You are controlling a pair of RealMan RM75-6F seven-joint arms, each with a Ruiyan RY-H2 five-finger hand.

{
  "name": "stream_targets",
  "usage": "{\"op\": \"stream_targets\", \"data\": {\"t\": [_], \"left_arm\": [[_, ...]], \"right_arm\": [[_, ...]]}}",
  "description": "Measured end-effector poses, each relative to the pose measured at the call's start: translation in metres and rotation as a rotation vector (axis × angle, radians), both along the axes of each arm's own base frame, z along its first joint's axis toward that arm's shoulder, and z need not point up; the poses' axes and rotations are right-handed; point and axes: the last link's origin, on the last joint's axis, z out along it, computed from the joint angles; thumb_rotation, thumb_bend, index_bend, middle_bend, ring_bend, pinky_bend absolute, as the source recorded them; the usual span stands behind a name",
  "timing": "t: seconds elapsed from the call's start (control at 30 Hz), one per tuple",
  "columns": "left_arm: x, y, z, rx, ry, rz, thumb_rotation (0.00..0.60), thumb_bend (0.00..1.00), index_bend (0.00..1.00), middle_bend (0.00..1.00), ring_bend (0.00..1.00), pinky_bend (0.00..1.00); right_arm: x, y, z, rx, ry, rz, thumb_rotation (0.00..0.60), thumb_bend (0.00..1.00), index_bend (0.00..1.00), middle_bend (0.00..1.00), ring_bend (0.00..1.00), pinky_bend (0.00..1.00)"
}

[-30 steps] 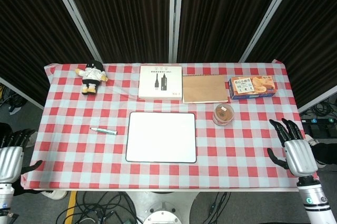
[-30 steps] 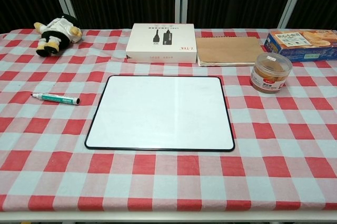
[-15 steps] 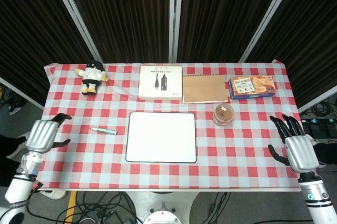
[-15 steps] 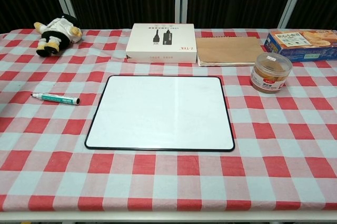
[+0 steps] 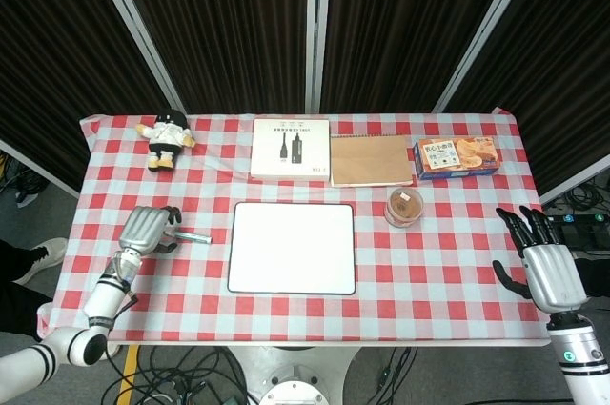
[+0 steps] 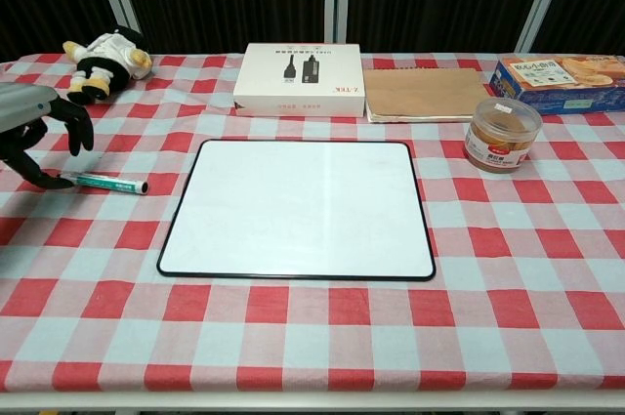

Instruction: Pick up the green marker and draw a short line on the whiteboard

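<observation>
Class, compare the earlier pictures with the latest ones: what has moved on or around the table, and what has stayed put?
The left hand has swung in from beyond the table's left edge and now hovers over the green marker, fingers apart, not yet gripping it. The right hand barely shifted and remains open off the right edge. The marker, whiteboard, toy, boxes, notebook and jar stayed put.

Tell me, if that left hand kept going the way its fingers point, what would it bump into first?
Most likely the green marker: the left hand hovers just over its near end, fingers curled toward it. Beyond that lies the whiteboard. Exact height is unclear.
</observation>
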Motion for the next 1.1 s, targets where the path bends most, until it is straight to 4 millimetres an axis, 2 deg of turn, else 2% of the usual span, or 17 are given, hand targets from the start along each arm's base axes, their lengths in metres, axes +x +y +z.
{"op": "stream_targets", "data": {"t": [0.4,0.9,1.1], "left_arm": [[0.009,0.008,-0.021,-0.009,0.025,0.022,0.6,0.22,0.48,0.5,0.84,0.98],[0.017,0.006,-0.033,-0.048,0.062,0.006,0.6,0.28,0.49,0.5,0.85,0.98],[0.018,0.006,-0.035,-0.041,0.068,0.001,0.6,0.31,0.53,0.53,0.85,0.98]], "right_arm": [[-0.006,0.004,0.0,0.0,-0.008,-0.022,0.6,0.27,0.06,0.14,0.0,0.0],[-0.011,0.007,0.0,0.002,-0.016,-0.036,0.6,0.27,0.06,0.14,0.0,0.0],[-0.013,0.008,-0.001,0.004,-0.016,-0.042,0.6,0.27,0.06,0.15,0.0,0.0]]}}
